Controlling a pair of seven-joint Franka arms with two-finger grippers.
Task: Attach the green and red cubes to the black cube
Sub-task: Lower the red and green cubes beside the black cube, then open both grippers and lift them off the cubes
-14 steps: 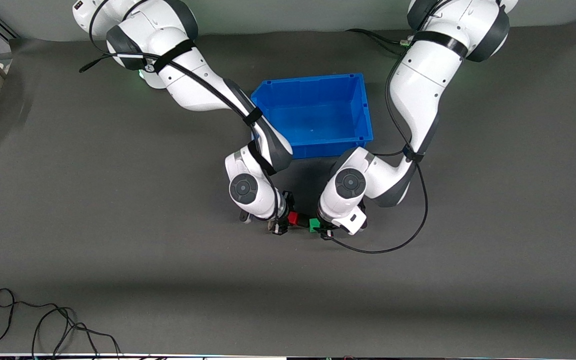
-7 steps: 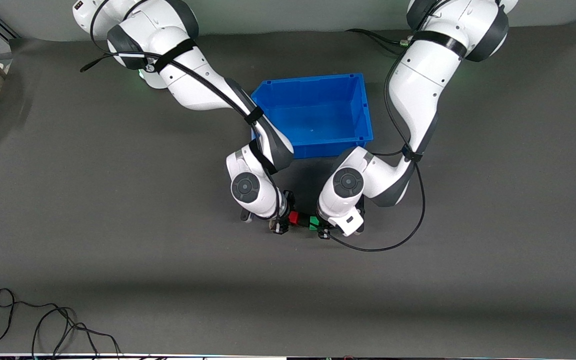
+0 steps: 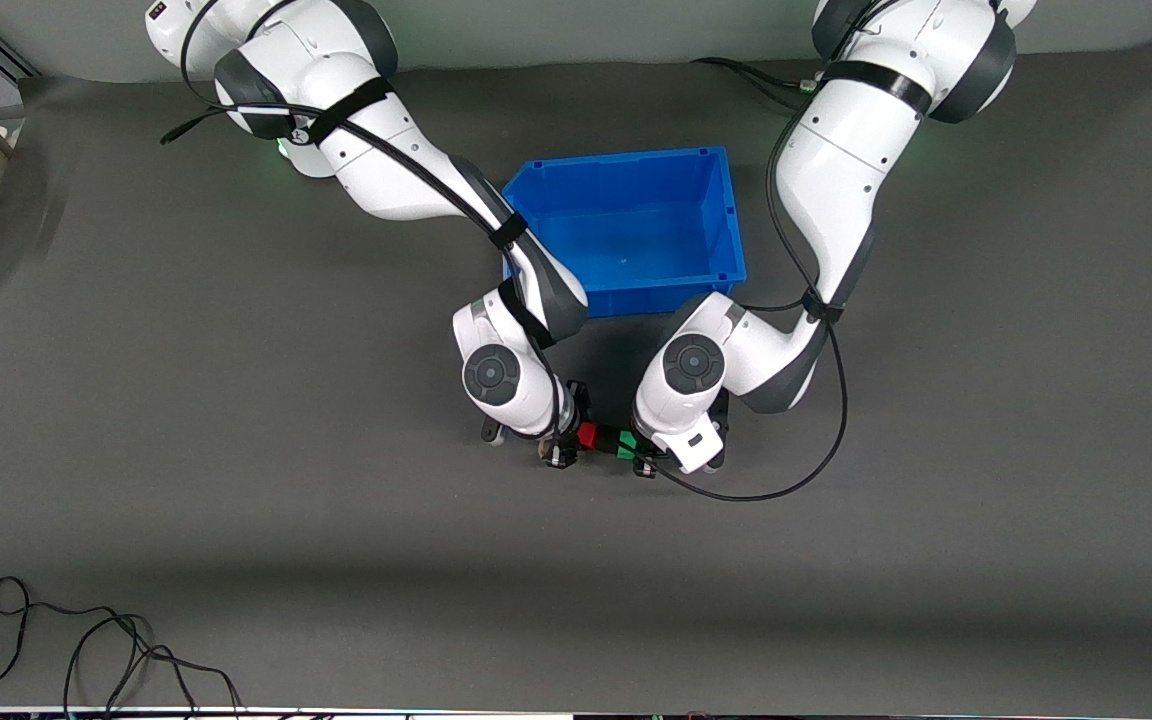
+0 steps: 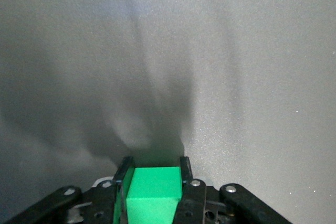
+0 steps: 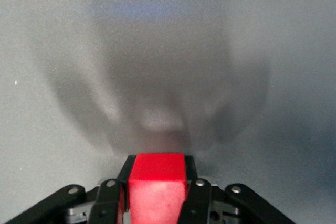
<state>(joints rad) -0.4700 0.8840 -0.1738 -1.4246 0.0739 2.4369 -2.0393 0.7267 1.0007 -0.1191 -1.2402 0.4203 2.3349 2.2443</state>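
Front view first. Both arms reaching low over the bare tabletop, nearer the camera than the blue bin. Right gripper clamped on the red cube; left gripper clamped on the green cube. Cubes brought close together, a dark gap between them where the black cube seems to sit, though too small and shadowed to tell for sure. Judged step: pressing the two coloured cubes onto a black one between them. Next move, at a guess: a straight, level push from both ends, faces square, then release.

Left wrist view. Green cube pinched between the two black fingers, narrowed to the cube's width, touching both its sides. Only grey tabletop and shadow ahead; no black cube visible.

Right wrist view. Red cube gripped likewise between fingers pressed on its sides. Tabletop and soft shadow ahead, nothing else.
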